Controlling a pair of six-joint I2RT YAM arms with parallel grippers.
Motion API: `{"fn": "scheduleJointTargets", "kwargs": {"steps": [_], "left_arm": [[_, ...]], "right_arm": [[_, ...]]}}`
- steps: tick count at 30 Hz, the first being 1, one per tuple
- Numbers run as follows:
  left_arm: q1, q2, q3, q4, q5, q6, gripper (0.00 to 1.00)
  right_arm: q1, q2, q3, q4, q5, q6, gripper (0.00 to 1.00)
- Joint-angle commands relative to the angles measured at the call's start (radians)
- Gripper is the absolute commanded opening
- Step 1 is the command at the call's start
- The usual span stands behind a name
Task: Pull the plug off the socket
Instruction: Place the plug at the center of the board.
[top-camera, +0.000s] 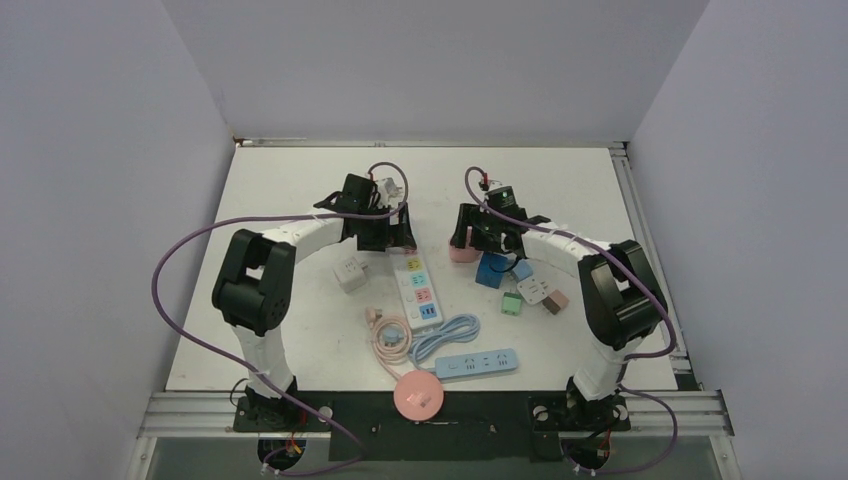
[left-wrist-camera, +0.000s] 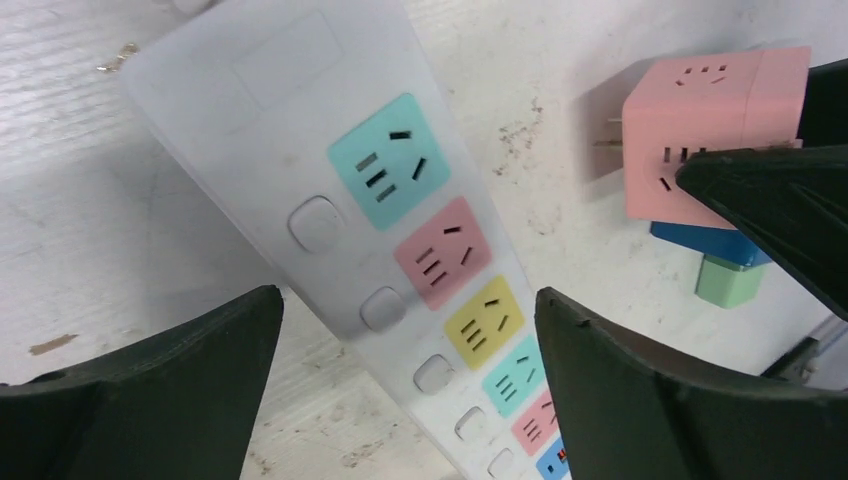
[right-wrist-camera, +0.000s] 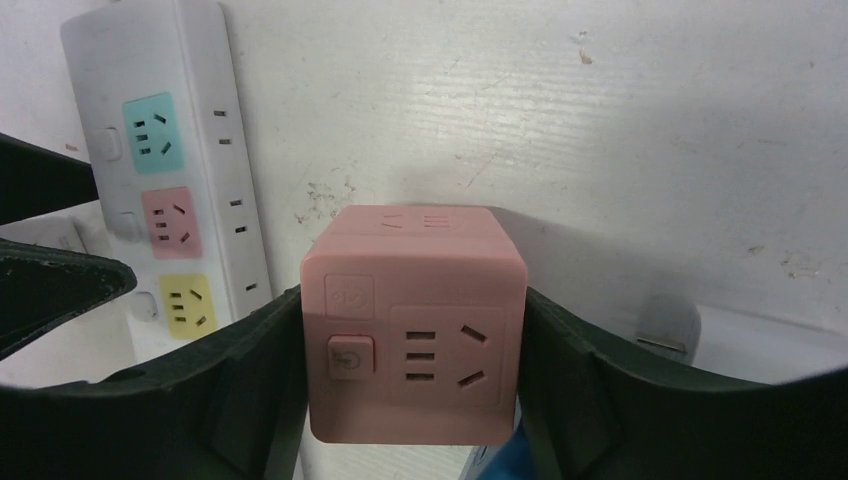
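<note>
The socket is a white power strip (top-camera: 418, 290) with coloured outlets, lying flat between the arms. It also fills the left wrist view (left-wrist-camera: 300, 130). My left gripper (top-camera: 398, 240) hangs over its far end, open, its jaws (left-wrist-camera: 405, 300) straddling the strip without touching it. The plug is a pink cube (right-wrist-camera: 415, 330). My right gripper (right-wrist-camera: 412, 340) is open, its jaws at the cube's two sides. The pink cube (left-wrist-camera: 700, 120) is to the right of the strip and apart from it, with its metal prongs bare and pointing at the strip. From above, the cube (top-camera: 461, 252) peeks out under the right gripper (top-camera: 470, 240).
A white cube adapter (top-camera: 349, 272) lies left of the strip. Blue (top-camera: 492, 270), green (top-camera: 511, 302), white (top-camera: 534, 290) and small pink (top-camera: 556, 301) cubes cluster under the right arm. A blue strip (top-camera: 477, 363), a pink coiled cable (top-camera: 388, 335) and a pink round hub (top-camera: 417, 396) lie near the front edge.
</note>
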Motion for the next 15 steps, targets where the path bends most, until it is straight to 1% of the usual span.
{"fn": "scheduleJointTargets", "kwargs": {"steps": [1,3,4,6,7,11,15], "left_arm": [[0.003,-0.072,0.019,0.034,-0.097,0.042,0.97],[0.003,-0.112,-0.001,0.056,-0.142,0.043,0.96],[0.003,-0.136,-0.015,0.071,-0.167,0.044,0.96],[0.003,-0.193,-0.055,0.119,-0.215,0.050,0.96],[0.003,-0.223,-0.076,0.144,-0.239,0.053,0.96],[0.017,-0.350,-0.127,0.190,-0.351,0.053,0.96],[0.030,-0.507,-0.224,0.277,-0.460,0.056,0.96]], "right_arm": [[0.008,-0.018,0.057,0.006,0.023,-0.051,0.79],[0.007,-0.039,0.049,0.011,0.043,-0.055,0.93],[0.007,-0.054,0.045,0.011,0.055,-0.057,0.99],[0.000,-0.083,0.041,-0.001,0.080,-0.066,0.92],[-0.005,-0.099,0.040,-0.006,0.093,-0.070,0.90],[-0.043,-0.172,0.027,-0.034,0.153,-0.096,0.90],[-0.119,-0.270,-0.004,-0.059,0.201,-0.098,0.90]]}}
